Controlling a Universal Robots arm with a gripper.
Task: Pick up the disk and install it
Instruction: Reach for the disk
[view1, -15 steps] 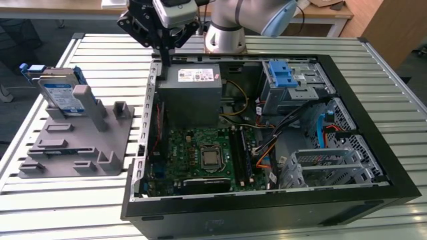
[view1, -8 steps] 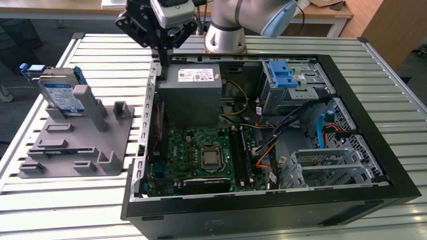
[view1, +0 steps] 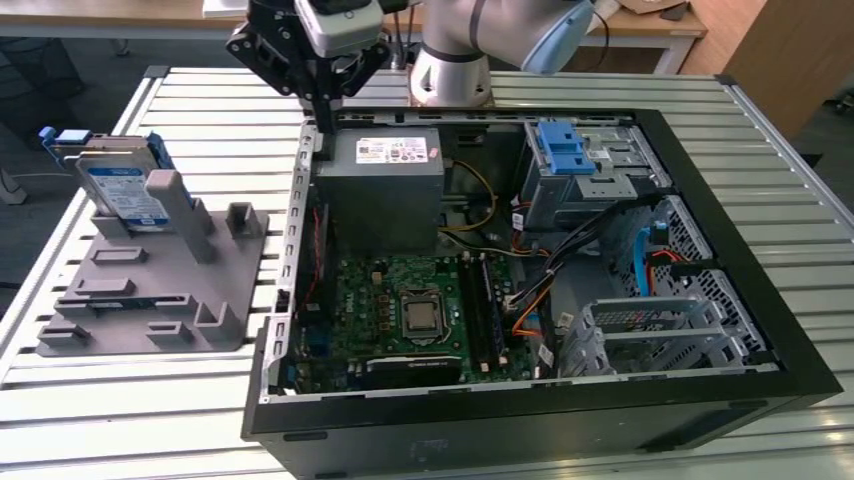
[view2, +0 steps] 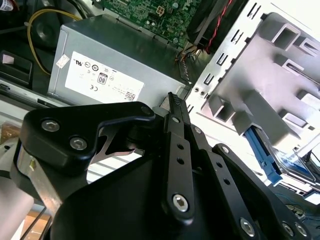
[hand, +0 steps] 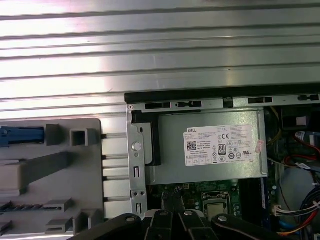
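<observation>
**Robot claw hangs at edge of open computer, drive waits in its stand**

The black two-fingered gripper (view1: 324, 116) of a pale grey robot arm (view1: 461, 45) hangs over the wall of an open black computer tower case (view1: 747, 405) on the exterior view's left, just beside the far corner of a big grey metal power-supply box with a white label (view1: 387, 190). In both wrist views the claw's fingers come together to one narrow tip (view2: 173, 98) (hand: 172, 199), drawn close with nothing between them.

The disk (view1: 120, 185), a flat silver hard drive with a white-and-blue label in a blue plastic carrier, stands on edge in a grey moulded plastic fixture (view1: 147, 290) on the exterior view's left, outside the case and well apart from the claw. The second wrist view catches a corner of the disk (view2: 294, 163) behind the fixture's posts.

Inside the case lie a green circuit board (view1: 400, 310) and, on the exterior view's right, a metal drive cage topped by a blue plastic latch (view1: 567, 150). Case and fixture rest on a slatted silver metal table (view1: 134, 425).
</observation>
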